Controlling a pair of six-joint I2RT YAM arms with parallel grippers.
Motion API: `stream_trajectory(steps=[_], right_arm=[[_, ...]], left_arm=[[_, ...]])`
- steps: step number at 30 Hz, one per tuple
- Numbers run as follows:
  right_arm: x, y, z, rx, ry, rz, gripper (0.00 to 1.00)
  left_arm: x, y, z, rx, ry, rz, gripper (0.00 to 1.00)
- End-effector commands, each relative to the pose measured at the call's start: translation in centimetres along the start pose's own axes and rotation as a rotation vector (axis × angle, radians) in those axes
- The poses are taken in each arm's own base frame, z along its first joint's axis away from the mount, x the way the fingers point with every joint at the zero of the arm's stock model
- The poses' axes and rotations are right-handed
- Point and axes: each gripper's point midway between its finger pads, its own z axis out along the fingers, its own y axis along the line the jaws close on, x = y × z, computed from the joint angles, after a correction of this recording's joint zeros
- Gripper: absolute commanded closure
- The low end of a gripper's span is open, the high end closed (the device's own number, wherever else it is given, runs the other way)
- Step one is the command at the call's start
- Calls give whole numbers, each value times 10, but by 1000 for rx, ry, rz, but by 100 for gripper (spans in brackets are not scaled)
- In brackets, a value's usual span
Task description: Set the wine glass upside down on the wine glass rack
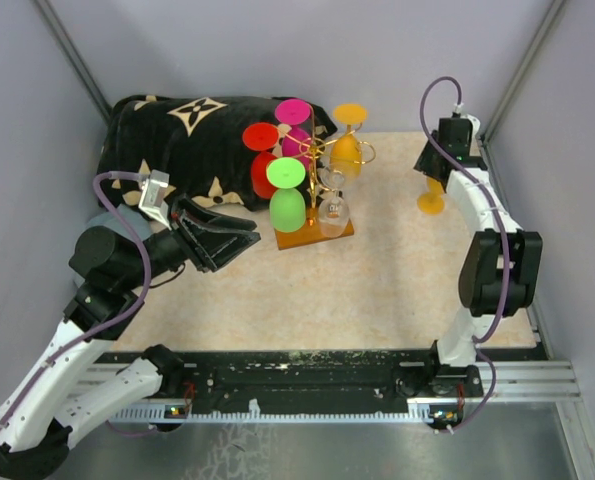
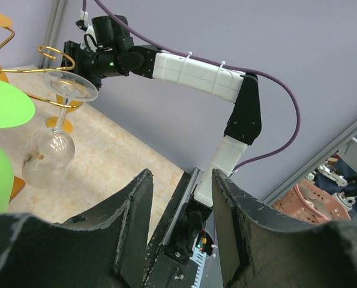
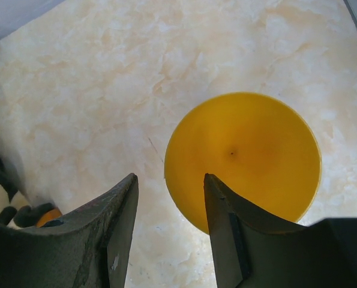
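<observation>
Open for passage across lower centre of top view: bare surface (image 1: pixel 377 300) spanning from left arm to right arm. Open too in a strip right of centre, between wine glass rack (image 1: pixel 315 232) and yellow glass (image 1: pixel 432 200), well apart. Blocked at upper centre by the rack, crowded with coloured glasses (image 1: pixel 287 205) and a clear glass (image 1: pixel 332 208) hung close together. Blocked at upper left by black blanket (image 1: pixel 177 130), lying close against rack's left side. At centre left: left fingers (image 1: pixel 227 243) high above table. Shut in left, right and rear by grey walls (image 1: pixel 17 150). In right wrist view, bare surface left of yellow glass.
</observation>
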Motion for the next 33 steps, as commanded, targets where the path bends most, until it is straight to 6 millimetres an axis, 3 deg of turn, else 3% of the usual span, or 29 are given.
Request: stream_trajectory(steps=[1, 5, 8, 14, 17, 20, 25, 27, 33], right_arm=[[-43, 7, 0, -9, -112, 3, 53], [-37, 5, 10, 5, -87, -7, 56], [-33, 3, 13, 15, -80, -9, 73], [-30, 2, 15, 25, -76, -4, 85], [-31, 0, 15, 34, -78, 0, 100], [-39, 1, 7, 31, -105, 16, 100], [-63, 6, -26, -15, -212, 74, 100], [-83, 13, -54, -70, -283, 113, 100], [-110, 37, -131, -292, -474, 219, 100]], left_arm=[[3, 3, 0, 0, 6, 18, 50], [3, 4, 1, -5, 6, 20, 50], [3, 5, 1, -9, 5, 21, 50], [5, 7, 2, -13, 9, 16, 50], [5, 7, 2, -14, 9, 15, 50], [4, 7, 1, -13, 5, 16, 50], [4, 7, 1, -14, 4, 14, 50], [4, 7, 2, -14, 2, 10, 50], [1, 7, 3, -12, -14, -4, 50]])
